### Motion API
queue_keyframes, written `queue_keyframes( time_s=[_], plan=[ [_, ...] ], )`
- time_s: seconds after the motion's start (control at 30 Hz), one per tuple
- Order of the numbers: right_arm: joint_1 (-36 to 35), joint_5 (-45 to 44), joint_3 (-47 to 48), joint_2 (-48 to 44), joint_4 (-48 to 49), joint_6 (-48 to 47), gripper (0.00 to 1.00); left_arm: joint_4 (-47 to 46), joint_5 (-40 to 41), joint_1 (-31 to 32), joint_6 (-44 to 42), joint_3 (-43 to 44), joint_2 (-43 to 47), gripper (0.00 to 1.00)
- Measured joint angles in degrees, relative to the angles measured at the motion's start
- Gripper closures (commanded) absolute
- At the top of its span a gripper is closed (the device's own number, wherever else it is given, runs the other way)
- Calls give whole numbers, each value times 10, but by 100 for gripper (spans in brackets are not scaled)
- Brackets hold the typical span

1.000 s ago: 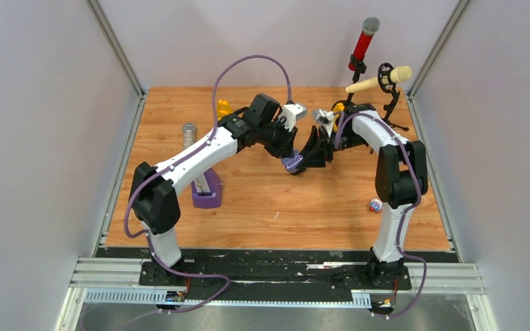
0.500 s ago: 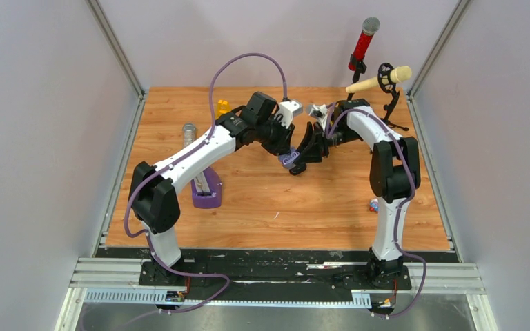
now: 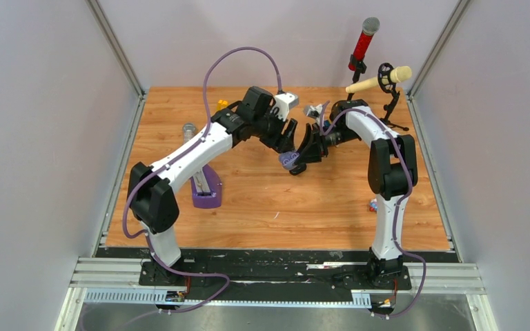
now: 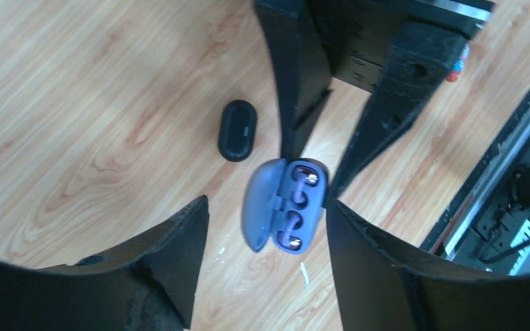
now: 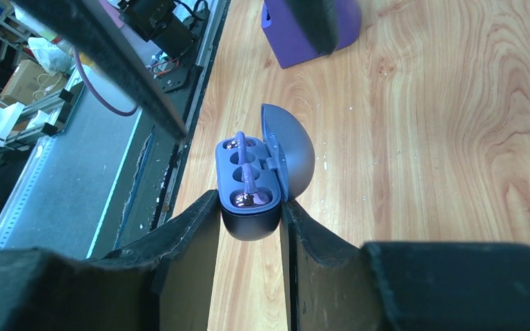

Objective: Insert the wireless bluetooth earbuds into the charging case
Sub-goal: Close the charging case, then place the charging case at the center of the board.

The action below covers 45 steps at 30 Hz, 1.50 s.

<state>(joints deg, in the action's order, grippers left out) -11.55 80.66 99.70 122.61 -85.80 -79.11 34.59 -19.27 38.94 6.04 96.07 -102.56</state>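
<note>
my right gripper (image 5: 248, 207) is clamped on the purple charging case (image 5: 252, 226), lid open, with the purple earbuds (image 5: 247, 172) lying in its wells. my left gripper (image 4: 266, 203) hangs above it, jaws apart, holding nothing. a black case (image 4: 237, 130) lies near on the table (image 4: 76, 103). a purple stand (image 3: 207, 194) sits well apart, leftward.

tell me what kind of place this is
Probably a robotics lab test cell: the left arm and right arm are bolted to a rail at the near edge of a wooden table, plain grey panels enclose it, and a red microphone stands at the back.
</note>
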Motion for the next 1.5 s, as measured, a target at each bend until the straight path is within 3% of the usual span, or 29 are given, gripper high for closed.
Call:
queue_keyframes(
  time_s=[0.37, 0.7, 1.13, 1.27, 1.5],
  plan=[
    [-11, -5, 0, 0, 21, 31, 94, -36, 113, -87, 18, -12, -20, 14],
    [-33, -11, 10, 0, 63, 91, 97, -35, 121, -56, 22, -15, -113, 13],
    [-37, -68, 12, 23, 206, 263, 99, -41, 90, -47, 22, -57, -79, 12],
    [-39, -105, 12, 33, 259, 331, 99, -43, 111, -46, 20, -59, -54, 2],
    [-53, -175, 12, 61, 374, 468, 97, -44, 133, -97, 22, -60, -10, 0]
  ],
)
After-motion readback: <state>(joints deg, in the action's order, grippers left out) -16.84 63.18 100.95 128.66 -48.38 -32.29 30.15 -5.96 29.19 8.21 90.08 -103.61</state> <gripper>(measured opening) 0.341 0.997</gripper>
